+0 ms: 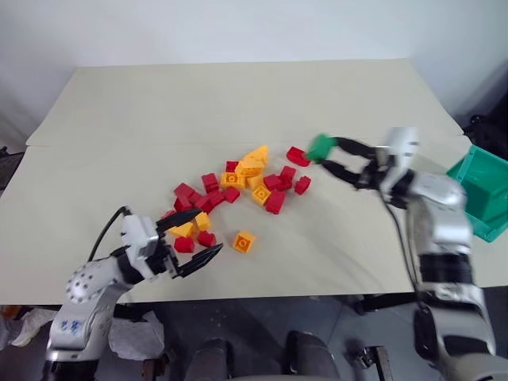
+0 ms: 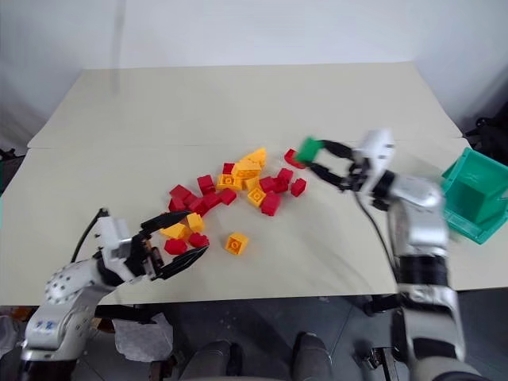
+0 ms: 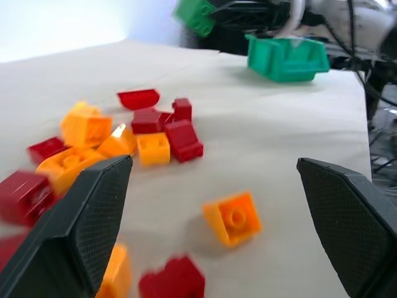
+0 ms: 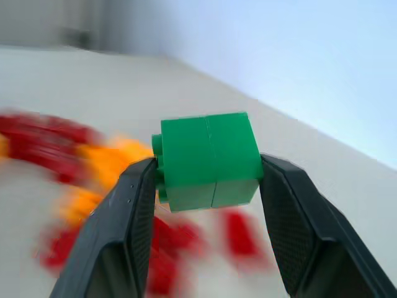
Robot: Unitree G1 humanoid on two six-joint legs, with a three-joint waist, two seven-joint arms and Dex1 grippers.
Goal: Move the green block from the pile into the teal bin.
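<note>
My right gripper is shut on the green block and holds it in the air above the table, just right of the pile of red and yellow bricks. In the right wrist view the green block sits clamped between both black fingers. At the table's right edge stands the teal bin, some way right of the held block. Near the front left of the table my left gripper stands open over the pile's near bricks, holding nothing. The left wrist view shows the teal bin beyond the bricks.
A lone yellow brick lies apart from the pile, near my left gripper. The cream table stretches bare behind the pile. The table's front edge runs just below my left gripper.
</note>
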